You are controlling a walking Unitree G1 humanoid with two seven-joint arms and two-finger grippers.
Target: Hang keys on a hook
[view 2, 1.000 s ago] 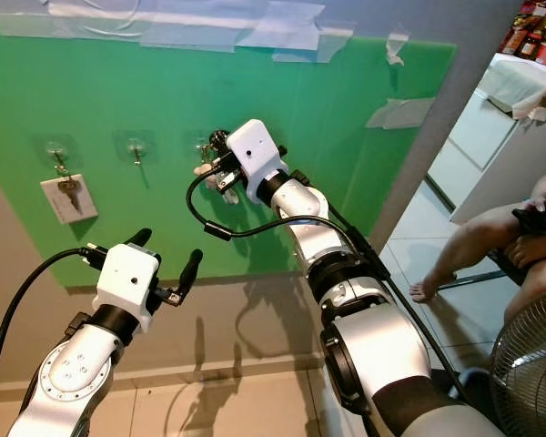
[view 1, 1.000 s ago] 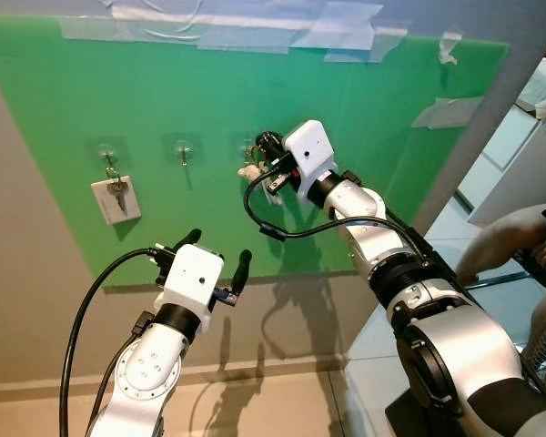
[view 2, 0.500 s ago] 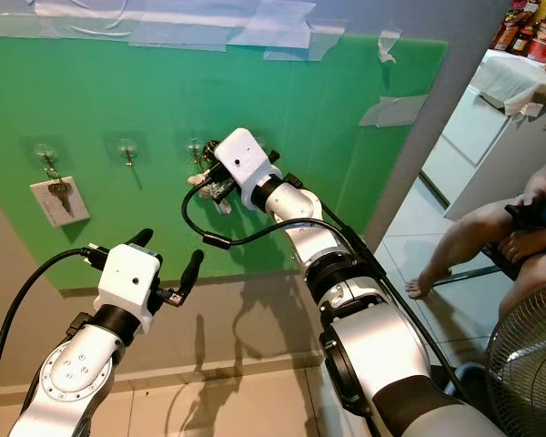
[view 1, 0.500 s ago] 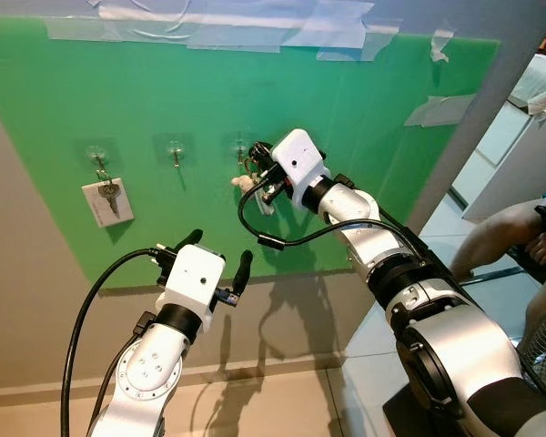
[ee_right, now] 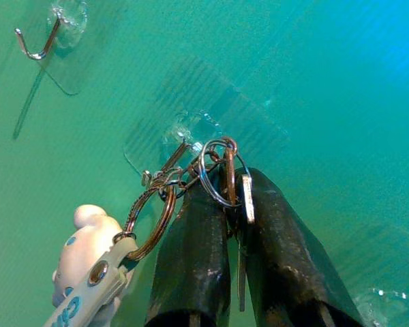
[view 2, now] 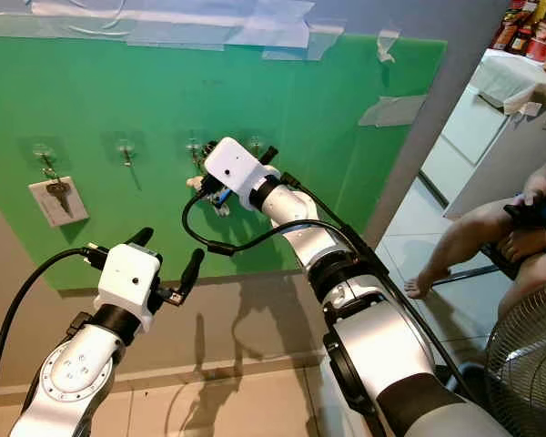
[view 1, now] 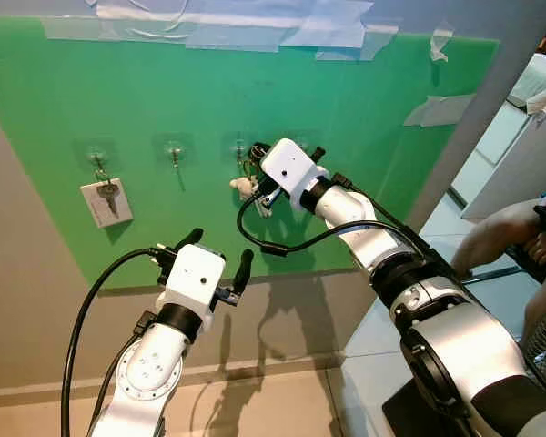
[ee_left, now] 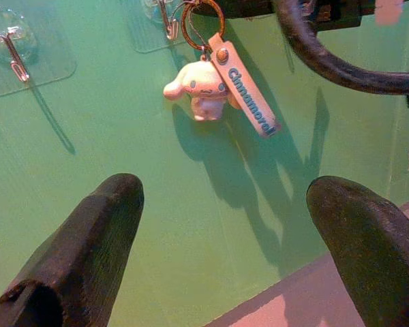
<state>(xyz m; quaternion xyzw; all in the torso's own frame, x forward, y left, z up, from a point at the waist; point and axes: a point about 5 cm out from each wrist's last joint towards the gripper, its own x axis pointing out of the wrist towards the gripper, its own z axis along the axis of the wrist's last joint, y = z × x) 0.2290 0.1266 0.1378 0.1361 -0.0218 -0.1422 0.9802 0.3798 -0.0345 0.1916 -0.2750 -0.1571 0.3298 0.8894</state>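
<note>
Keys point(ee_right: 226, 178) with white plush charm point(ee_left: 199, 87), rings touching clear adhesive hook point(ee_right: 180, 151).

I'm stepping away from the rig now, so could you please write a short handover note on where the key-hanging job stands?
Right gripper: shut on the keys, held up at the third hook on the green board.
Left gripper: open, idle, low in front of the board.
Keys: rings are at the hook; the white charm and its strap dangle below.
Done: keys brought to the hook.
Unclear: whether a ring is seated on the hook.
Left: confirm that, let go, draw back.
</note>
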